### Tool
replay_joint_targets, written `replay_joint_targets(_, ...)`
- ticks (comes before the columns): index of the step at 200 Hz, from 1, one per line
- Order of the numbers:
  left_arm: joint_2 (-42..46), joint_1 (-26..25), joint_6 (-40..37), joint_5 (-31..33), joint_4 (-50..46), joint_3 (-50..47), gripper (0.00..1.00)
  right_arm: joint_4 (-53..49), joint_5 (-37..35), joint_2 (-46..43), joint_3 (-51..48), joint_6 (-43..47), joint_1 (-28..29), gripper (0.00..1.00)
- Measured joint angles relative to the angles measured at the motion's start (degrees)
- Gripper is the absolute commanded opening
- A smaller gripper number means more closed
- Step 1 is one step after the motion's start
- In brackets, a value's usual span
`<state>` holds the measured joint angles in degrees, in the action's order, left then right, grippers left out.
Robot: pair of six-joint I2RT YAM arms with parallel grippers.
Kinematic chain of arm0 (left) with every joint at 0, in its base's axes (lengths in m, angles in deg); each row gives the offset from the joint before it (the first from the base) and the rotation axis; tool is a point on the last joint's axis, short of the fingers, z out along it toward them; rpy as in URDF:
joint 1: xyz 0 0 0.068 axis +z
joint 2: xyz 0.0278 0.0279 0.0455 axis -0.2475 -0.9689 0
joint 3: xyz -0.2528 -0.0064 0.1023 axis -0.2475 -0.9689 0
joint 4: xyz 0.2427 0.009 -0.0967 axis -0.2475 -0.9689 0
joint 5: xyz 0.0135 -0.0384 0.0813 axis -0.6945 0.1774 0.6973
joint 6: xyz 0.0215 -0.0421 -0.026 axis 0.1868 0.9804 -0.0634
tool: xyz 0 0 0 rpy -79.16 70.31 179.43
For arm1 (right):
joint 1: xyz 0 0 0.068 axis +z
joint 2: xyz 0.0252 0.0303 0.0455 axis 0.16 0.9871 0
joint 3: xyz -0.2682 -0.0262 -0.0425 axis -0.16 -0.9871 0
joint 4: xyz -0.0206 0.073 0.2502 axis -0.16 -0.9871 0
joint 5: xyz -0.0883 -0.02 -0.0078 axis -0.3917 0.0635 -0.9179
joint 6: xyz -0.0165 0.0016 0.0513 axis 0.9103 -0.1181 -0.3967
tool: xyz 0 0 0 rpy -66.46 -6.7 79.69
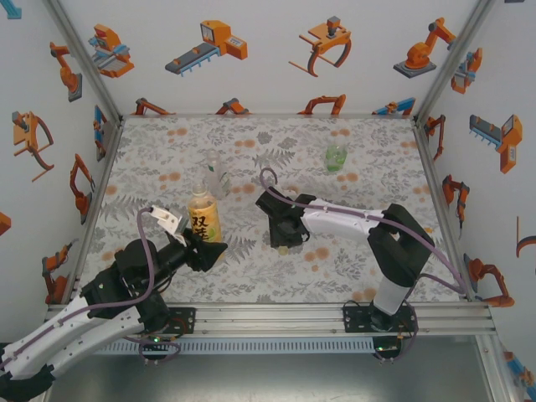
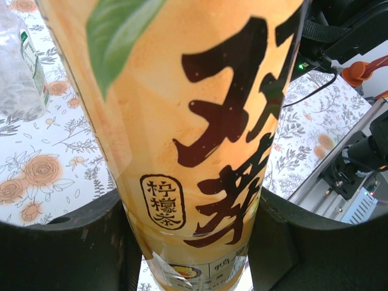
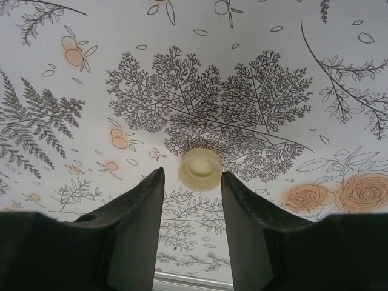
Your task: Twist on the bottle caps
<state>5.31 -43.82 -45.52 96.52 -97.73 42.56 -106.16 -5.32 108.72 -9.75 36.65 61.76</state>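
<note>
Here, one bottle gripped, one cap straddled.
The left tool (image 2: 193, 230) is clenched on the amber bottle (image 2: 182, 121), held upright over the table (image 1: 352, 260); the right tool (image 3: 192, 173) stands released, fingers either side of the pale yellow cap (image 3: 199, 168) lying on the table.

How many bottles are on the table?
2: the amber bottle, front left, held by the left gripper; the clear bottle just behind it. None looks hidden.
</note>
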Motion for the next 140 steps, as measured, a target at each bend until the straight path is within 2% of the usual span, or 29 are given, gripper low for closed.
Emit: replay_joint_targets(140, 0.02, 0.0, 0.37, 0.68, -0.02, -0.26, 0.0, 0.81, 0.11, 0.39, -0.42, -0.42, 0.0, 0.4)
